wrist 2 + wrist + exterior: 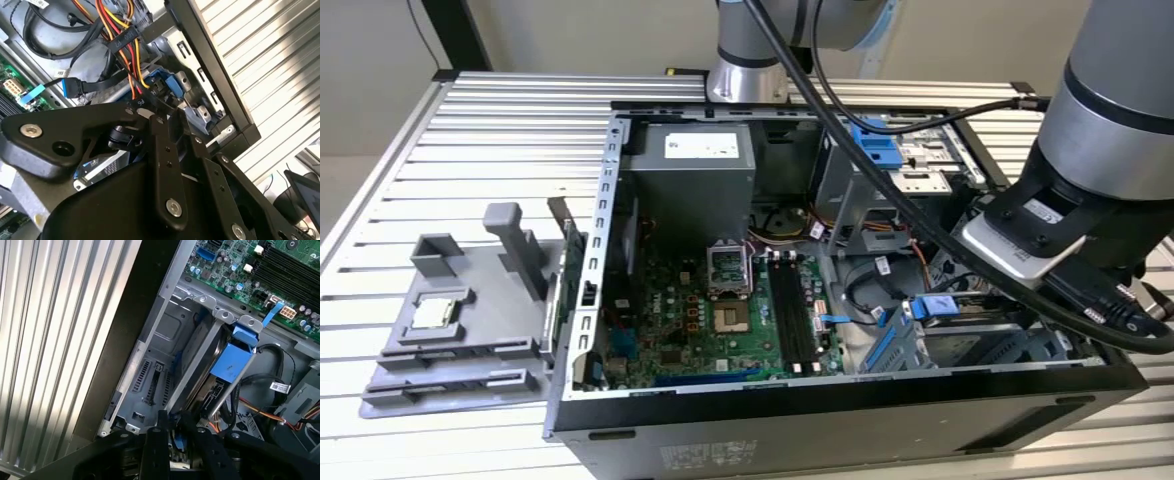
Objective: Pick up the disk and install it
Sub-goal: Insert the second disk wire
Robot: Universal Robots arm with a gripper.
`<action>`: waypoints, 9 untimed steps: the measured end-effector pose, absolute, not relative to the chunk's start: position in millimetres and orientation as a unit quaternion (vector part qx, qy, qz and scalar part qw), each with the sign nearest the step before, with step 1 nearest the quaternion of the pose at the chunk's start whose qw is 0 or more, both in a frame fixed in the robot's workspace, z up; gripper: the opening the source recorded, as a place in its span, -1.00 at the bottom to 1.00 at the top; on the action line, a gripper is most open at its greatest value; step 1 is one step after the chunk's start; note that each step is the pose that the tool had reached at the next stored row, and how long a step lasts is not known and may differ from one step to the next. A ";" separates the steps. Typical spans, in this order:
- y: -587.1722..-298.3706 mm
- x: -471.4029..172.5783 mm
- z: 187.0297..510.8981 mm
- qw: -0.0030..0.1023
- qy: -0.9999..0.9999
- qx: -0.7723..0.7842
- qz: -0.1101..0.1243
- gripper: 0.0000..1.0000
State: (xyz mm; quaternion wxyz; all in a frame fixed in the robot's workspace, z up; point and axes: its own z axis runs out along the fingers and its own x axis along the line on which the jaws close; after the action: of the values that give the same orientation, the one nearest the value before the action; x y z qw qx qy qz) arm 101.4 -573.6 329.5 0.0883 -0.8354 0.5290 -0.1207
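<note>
The black gripper (165, 150) sits low inside the open black computer case (854, 430), hemmed by bay walls and cables; whether it grips cannot be told. The silver-grey disk in its blue plastic carrier (231, 362) stands in the metal bay; no writing is readable.

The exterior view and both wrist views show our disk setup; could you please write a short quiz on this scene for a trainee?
1. True or false: the computer case is closed on top.
2. In the exterior view, the grey fixture stands: A) on the slatted table, to that view's left of the case; B) to that view's right of the case; C) inside the case.
3. Fill in: in the first wrist view, the disk sits in a plastic carrier coloured ___.
Key: 1 false; 2 A; 3 blue.
</note>
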 end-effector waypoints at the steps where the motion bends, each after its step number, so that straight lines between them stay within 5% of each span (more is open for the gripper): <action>1: -573.6 101.4 329.5 0.088 0.529 -0.835 -0.121 1.00; 4: -573.6 101.4 329.5 0.088 0.529 -0.835 -0.121 1.00; 5: -573.6 101.4 329.5 0.088 0.529 -0.835 -0.121 -1.00; 9: -573.6 101.4 329.5 0.088 0.529 -0.835 -0.121 -1.00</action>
State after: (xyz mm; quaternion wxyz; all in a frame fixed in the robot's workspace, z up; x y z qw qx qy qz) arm 101.4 -573.6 329.5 0.0882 -0.8354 0.5289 -0.1207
